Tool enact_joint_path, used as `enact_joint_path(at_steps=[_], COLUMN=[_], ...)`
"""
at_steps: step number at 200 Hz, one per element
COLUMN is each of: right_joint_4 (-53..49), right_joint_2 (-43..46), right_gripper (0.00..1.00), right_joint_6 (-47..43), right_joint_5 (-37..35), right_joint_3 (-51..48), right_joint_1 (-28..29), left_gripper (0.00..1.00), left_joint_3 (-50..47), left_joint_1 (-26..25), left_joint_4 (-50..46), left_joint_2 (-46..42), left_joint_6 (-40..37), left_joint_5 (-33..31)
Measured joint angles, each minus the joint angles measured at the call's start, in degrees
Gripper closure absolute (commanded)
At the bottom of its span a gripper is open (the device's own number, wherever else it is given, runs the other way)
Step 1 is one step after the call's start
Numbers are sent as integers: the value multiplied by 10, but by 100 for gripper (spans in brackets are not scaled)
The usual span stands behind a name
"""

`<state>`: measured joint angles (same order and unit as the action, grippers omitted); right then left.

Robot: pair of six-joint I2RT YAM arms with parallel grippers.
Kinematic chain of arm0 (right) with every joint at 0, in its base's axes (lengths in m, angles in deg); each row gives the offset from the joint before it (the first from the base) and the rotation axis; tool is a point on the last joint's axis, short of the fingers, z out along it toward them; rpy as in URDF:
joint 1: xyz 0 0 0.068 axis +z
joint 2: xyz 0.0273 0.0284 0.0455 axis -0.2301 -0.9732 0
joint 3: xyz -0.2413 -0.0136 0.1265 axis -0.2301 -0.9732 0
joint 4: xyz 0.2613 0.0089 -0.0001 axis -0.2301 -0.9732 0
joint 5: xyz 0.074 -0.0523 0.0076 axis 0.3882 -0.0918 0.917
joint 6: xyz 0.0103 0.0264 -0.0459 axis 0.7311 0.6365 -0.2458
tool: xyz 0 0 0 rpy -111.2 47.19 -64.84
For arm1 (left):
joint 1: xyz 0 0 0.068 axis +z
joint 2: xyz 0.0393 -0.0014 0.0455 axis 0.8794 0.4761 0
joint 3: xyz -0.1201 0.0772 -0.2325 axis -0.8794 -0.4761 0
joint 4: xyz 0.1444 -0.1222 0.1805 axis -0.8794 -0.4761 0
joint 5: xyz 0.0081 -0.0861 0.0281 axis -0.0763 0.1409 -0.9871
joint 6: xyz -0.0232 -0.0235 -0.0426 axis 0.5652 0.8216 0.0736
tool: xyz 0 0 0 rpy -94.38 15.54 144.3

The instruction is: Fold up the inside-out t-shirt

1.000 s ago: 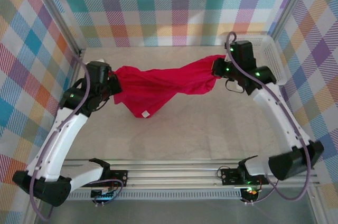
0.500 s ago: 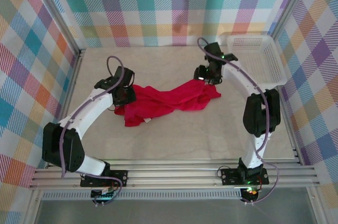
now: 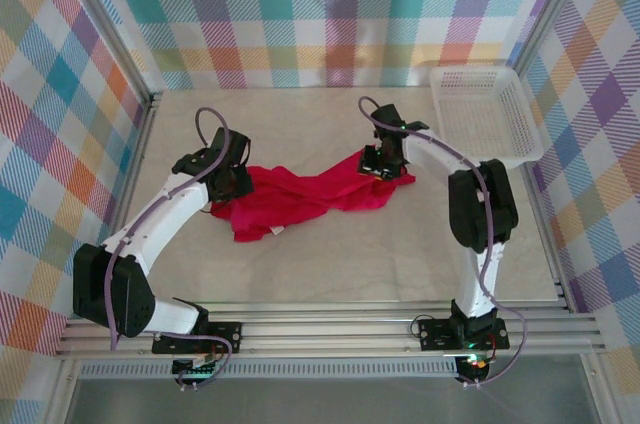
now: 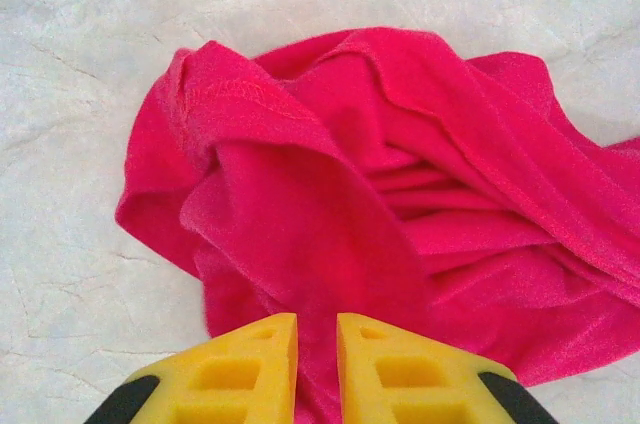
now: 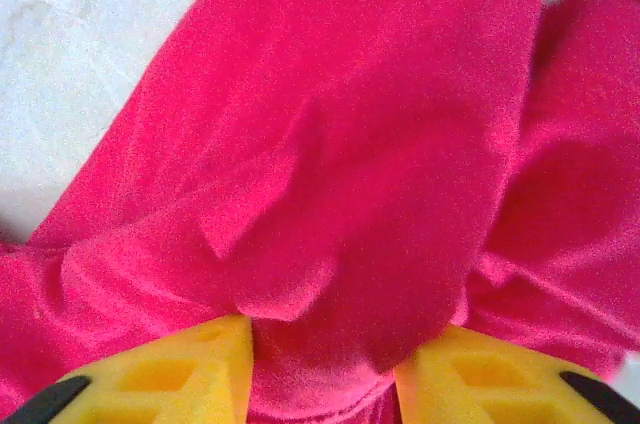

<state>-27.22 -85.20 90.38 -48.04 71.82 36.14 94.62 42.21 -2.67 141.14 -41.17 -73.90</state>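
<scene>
The inside-out t-shirt (image 3: 300,194) lies crumpled on the bench (image 3: 330,254). My left fingers (image 3: 235,184) are nearly closed, empty above its left end. My right fingers (image 3: 385,169) stand wider, still closing on the cloth between them. Its small white label (image 3: 277,232) is too small to read.

The left arm (image 3: 150,229) and right arm (image 3: 437,150) are white with black joints (image 3: 478,209), purple cables (image 3: 204,115) and yellow fingers (image 4: 240,366).
</scene>
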Motion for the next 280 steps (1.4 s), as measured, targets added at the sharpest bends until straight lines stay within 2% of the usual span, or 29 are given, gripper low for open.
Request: enact_joint_path(at_steps=[11, 23, 33, 46, 68, 76, 107, 140, 171, 181, 192, 203, 212, 221, 255, 280], right_joint_4=[-5, -15, -29, -42, -59, -64, -73, -84, -99, -100, -103, -106, -108, -109, -117, -145], right_joint_2=[-14, -18, -14, 0, 60, 90, 182, 206, 205, 205, 205, 205, 205, 205, 200, 197], right_gripper=[100, 100, 100, 100, 100, 100, 100, 100, 100, 100, 100, 100, 100, 100, 100, 100], right_joint_6=[-1, -7, -14, -21, -31, -31, -33, -30, -31, -33, -35, -38, -42, -44, -53, -62], right_joint_5=[-3, -5, -5, -8, -6, -2, 21, 55, 57, 56, 53, 51, 49, 47, 35, 25], right_joint_3=[21, 44, 69, 97, 124, 131, 147, 149, 134, 125, 111, 97, 87, 79, 80, 115], right_joint_1=[-1, -4, -6, -7, -7, -7, -7, -7, -7, -7, -9, -10, -12, -15, -36, -67], left_gripper=[89, 95, 96, 81, 43, 35, 20, 18, 27, 33, 49, 74, 90, 100, 100, 100], left_joint_3=[0, 0, 0, 0, 0, -2, -29, -36, -36, -36, -36, -36, -35, -32, 23, 98], left_joint_1=[0, 0, 0, 1, 4, 5, 5, 5, 5, 5, 5, 5, 5, 5, 5, 7], left_joint_4=[-1, -6, -13, -18, -17, -9, 30, 74, 118, 130, 141, 148, 150, 148, 89, 25], left_joint_2=[0, -1, -2, -3, -11, -12, 9, 94, 155, 169, 180, 187, 189, 191, 178, 107], left_joint_6=[0, 2, 0, 0, -3, -3, 7, 9, 21, 24, 33, 38, 40, 40, 36, 25], left_joint_5=[-3, -7, -14, -18, -15, -9, 18, 46, 87, 98, 109, 117, 121, 122, 102, 60])
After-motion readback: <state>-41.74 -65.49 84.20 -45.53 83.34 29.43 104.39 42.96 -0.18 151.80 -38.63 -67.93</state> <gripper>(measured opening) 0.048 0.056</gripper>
